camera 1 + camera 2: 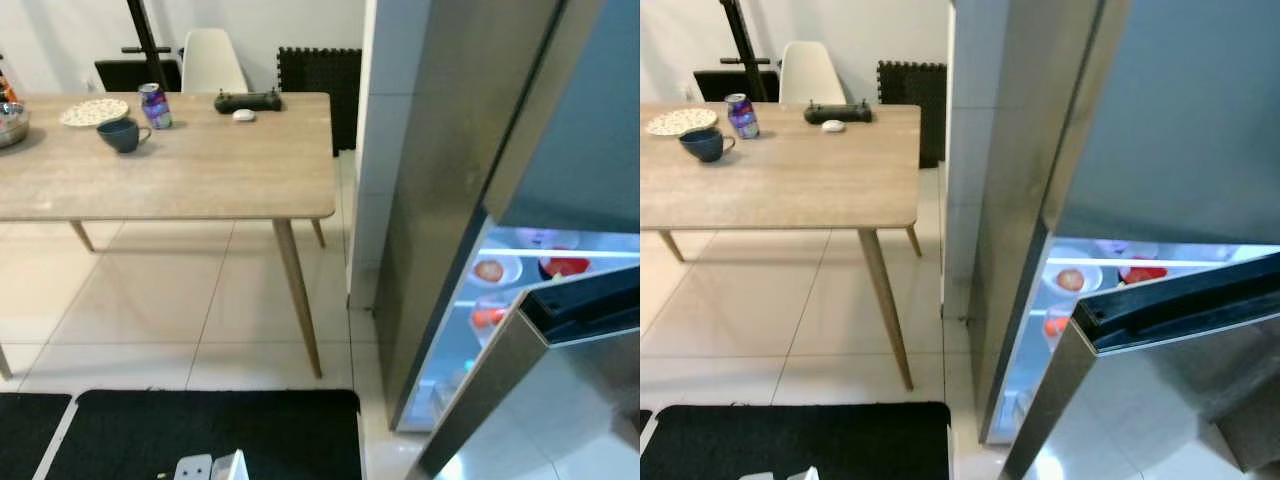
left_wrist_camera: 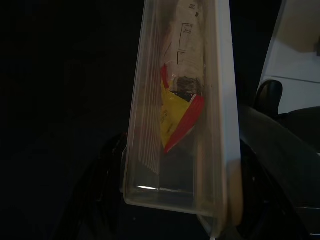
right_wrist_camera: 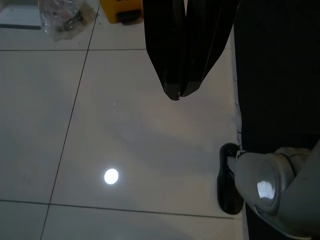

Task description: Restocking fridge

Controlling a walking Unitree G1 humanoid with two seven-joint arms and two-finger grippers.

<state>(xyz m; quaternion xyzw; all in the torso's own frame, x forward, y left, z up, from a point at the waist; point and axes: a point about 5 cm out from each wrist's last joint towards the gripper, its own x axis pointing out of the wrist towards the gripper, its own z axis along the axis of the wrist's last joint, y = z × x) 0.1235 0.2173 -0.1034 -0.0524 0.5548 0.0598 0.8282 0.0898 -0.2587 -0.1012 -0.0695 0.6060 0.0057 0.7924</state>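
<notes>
We hold a clear plastic box (image 2: 180, 115) in our left gripper (image 2: 175, 200), fingers clamped on its sides; a red and yellow packet (image 2: 175, 117) lies inside. Our right gripper (image 3: 179, 94) hangs over the tiled floor (image 3: 100, 125), fingertips pressed together on nothing. To our right the fridge (image 1: 470, 180) stands with its door (image 1: 560, 330) ajar, red food on lit shelves (image 1: 520, 268). A wooden table (image 1: 190, 165) stands to the left.
</notes>
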